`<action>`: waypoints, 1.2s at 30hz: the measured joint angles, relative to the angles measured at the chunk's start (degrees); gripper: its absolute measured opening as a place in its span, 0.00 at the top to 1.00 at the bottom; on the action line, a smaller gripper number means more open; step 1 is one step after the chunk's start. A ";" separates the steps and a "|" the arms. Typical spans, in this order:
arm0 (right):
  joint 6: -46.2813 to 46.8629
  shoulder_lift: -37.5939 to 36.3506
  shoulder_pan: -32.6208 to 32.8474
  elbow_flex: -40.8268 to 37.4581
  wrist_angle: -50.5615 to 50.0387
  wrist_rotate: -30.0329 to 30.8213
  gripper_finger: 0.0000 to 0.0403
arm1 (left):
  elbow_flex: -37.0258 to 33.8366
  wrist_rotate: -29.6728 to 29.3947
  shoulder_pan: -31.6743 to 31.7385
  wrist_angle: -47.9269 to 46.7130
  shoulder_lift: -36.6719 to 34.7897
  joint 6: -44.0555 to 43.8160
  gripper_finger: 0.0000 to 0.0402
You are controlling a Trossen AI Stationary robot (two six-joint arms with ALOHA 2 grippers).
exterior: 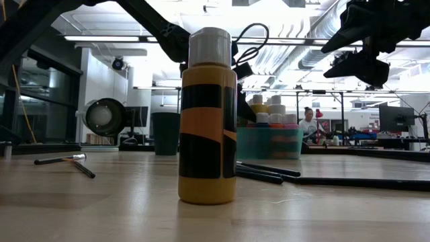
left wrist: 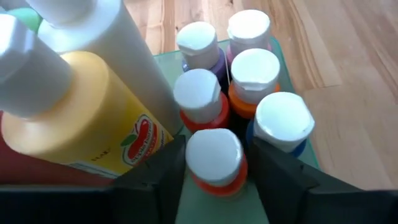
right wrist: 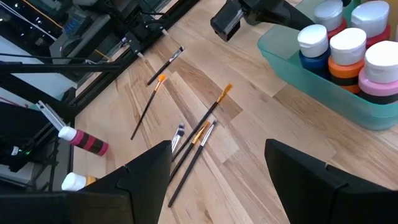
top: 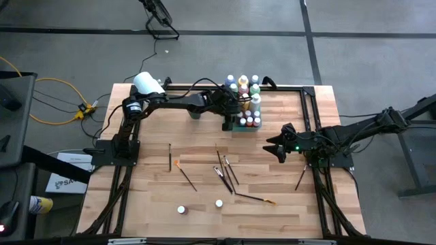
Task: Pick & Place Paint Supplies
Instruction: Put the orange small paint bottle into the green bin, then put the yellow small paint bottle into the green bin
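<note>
The translucent green tray (top: 239,126) holds several white-capped paint bottles. My left gripper (left wrist: 216,171) reaches into the tray's near end and is opening around a red-orange bottle (left wrist: 216,163). My right gripper (top: 278,148) hovers open above the table, right of the tray; it also shows in its own wrist view (right wrist: 217,186). Thin dark paintbrushes (top: 225,171) lie flat on the wood near the middle, and another brush (top: 300,177) lies by the right frame. A yellow striped bottle (exterior: 207,121) and a pink striped bottle (right wrist: 84,142) stand on their bases near the table's near edge. My left gripper has the red-orange bottle between its two opening fingers (left wrist: 158,171), just below the white cap (left wrist: 213,149). The fingers come from above, slanting down into the tray. The bottle stands upright among the other bottles; its base is hidden, so whether it rests on the tray floor cannot be told.
A large white roll (top: 146,83) sits at the far left corner. Black frame rails (top: 310,112) run along the table's sides. A tall yellow bottle (left wrist: 87,118) leans close to my left gripper. Bare wood lies between the brushes and the tray.
</note>
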 joint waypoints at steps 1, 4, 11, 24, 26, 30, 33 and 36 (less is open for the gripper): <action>0.01 0.01 -0.02 0.00 -0.01 0.01 0.38 | 0.02 -0.04 0.00 -0.06 0.00 0.00 0.54; 0.01 0.01 -0.02 0.00 -0.01 0.00 0.38 | 0.02 -0.04 0.00 -0.14 0.00 0.61 0.51; 0.01 0.01 -0.01 0.00 -0.01 0.01 0.38 | 0.02 -0.25 0.00 0.08 -1.02 2.26 0.49; 0.02 0.01 -0.02 0.00 -0.01 0.01 0.38 | 0.06 -3.38 -4.41 -18.34 -12.44 12.31 0.49; 0.00 0.01 0.01 0.00 0.00 -0.01 0.38 | 0.06 -4.07 -6.35 -23.07 -14.44 13.66 0.49; 0.00 0.01 0.00 0.00 -0.01 -0.01 0.38 | -2.77 -4.83 -10.70 -30.11 -20.03 14.21 0.49; 0.02 0.01 -0.02 0.00 0.02 -0.01 0.38 | -7.26 -4.81 -14.69 -32.84 -25.35 11.67 0.49; 0.01 -0.01 0.00 -0.02 0.24 0.01 0.38 | -12.08 -4.79 -19.91 -33.19 -30.45 9.05 0.49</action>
